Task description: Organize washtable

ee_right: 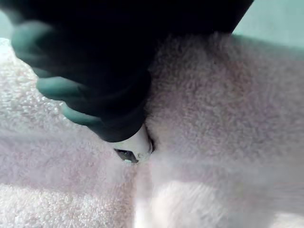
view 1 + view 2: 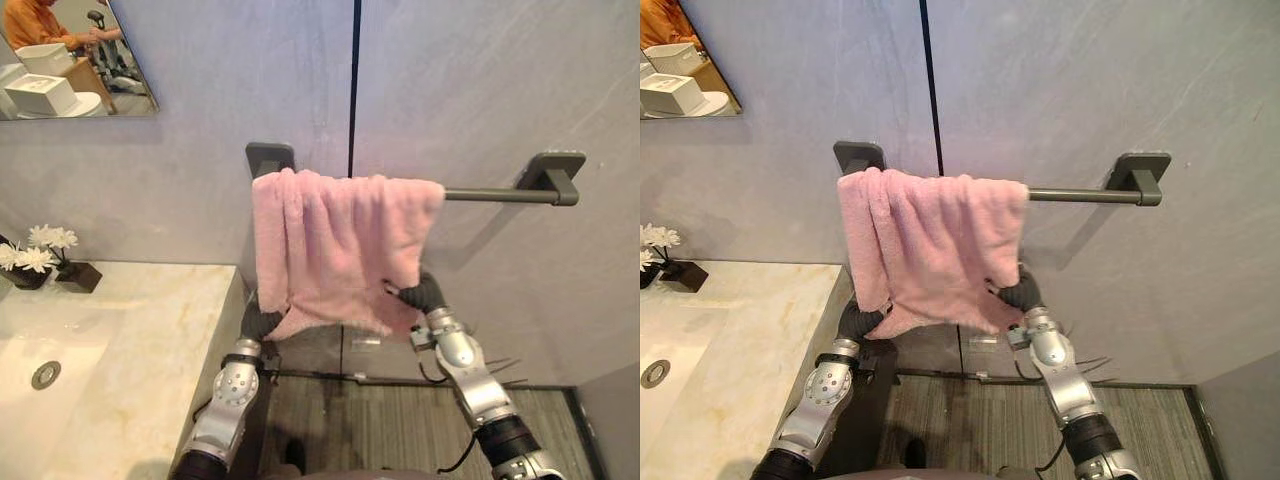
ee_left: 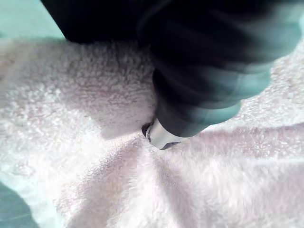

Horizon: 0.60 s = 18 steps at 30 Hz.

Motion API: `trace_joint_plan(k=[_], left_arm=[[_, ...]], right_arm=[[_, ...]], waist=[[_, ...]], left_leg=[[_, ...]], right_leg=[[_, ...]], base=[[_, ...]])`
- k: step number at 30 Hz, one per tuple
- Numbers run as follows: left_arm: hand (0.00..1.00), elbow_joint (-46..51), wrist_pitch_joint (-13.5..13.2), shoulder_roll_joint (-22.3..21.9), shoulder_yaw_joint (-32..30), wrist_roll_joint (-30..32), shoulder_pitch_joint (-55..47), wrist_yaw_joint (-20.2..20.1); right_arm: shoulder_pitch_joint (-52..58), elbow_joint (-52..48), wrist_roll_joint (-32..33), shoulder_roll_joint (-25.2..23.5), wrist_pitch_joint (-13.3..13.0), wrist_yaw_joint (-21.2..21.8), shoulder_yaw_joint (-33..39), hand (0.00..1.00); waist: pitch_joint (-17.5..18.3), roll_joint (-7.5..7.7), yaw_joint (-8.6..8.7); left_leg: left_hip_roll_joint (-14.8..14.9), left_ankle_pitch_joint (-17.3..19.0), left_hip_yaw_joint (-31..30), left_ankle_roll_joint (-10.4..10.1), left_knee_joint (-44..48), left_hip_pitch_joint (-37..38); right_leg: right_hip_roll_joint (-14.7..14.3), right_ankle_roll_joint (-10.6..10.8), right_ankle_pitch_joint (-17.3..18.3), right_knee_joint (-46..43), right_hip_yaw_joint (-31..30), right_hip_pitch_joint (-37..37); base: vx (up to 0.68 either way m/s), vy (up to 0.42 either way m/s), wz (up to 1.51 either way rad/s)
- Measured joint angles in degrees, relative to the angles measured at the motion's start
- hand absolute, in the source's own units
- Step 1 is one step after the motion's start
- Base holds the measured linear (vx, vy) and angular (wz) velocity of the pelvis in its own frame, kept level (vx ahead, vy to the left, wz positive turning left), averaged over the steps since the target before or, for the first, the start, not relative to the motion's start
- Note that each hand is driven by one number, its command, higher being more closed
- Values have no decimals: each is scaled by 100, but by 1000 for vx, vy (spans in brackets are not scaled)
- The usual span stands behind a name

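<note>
A grey wall carries a dark towel bar (image 2: 500,194) running level from left to right, above a marble counter (image 2: 160,340) with a sink (image 2: 70,345). At the counter's back, two dark pots (image 2: 78,277) hold white flowers (image 2: 38,248). The pink towel (image 2: 335,245), fluffy and bunched in folds, drapes over the bar's left end and hangs downward with an uneven hem. The left hand (image 2: 262,320) and right hand (image 2: 425,293) are at its front, near its lower side edges. The left grasps the cloth; the right is just closing on it.
</note>
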<state>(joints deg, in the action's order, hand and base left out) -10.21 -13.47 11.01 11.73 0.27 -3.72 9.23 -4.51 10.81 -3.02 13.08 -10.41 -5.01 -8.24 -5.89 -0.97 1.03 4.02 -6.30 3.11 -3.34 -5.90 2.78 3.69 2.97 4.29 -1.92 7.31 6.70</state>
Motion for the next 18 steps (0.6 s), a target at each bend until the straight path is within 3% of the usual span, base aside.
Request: trace_joint_plan(k=[8, 18], left_arm=[[100, 219, -17, -301, 1, 11, -22, -276], [100, 239, 4, -396, 2, -184, -26, -425]], right_arm=[[575, -486, -213, -220, -45, 0, 437, 100], [599, -226, -204, -566, -103, 1, 742, 100]], waist=[[-1, 3, 142], [3, 24, 268]], left_leg=[[21, 20, 191, -6, 0, 42], [75, 58, 343, -31, -1, 91]], right_leg=[[-7, 3, -2, -5, -185, -58], [-82, 1, -12, -4, -338, -91]], base=[[-15, -5, -12], [-4, -9, -8]])
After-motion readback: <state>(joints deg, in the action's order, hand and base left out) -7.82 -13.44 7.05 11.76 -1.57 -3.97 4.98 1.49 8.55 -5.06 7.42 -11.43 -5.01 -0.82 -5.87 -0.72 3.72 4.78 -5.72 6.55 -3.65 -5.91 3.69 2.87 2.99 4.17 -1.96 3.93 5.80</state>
